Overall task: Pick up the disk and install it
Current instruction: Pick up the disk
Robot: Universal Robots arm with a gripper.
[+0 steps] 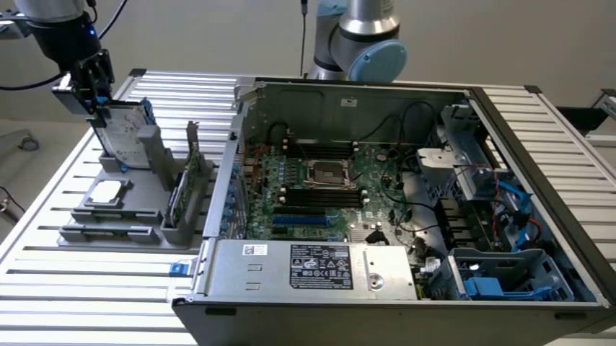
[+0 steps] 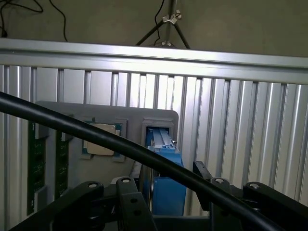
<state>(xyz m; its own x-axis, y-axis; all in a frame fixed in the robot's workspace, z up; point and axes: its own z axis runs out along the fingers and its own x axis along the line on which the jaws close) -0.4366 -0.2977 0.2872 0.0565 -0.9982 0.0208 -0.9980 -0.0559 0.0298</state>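
The disk (image 1: 125,133) stands on edge in a slot of the grey holder (image 1: 120,216) at the exterior view's left, its silver face and white label showing, with the blue carrier along its rim. My gripper (image 1: 97,107) sits at the disk's upper corner and is open. In the wrist view the blue carrier of the disk (image 2: 166,190) runs between the gripper's black links (image 2: 125,192), rising out of the holder's slot (image 2: 159,126).
The open computer case (image 1: 539,144) lies to the exterior view's right, with its motherboard (image 1: 318,180), a grey power-supply box (image 1: 318,268) and a blue drive cage (image 1: 510,277). A processor (image 1: 106,191) and memory sticks (image 1: 178,194) sit in the holder. A black cable (image 2: 144,154) crosses the wrist view.
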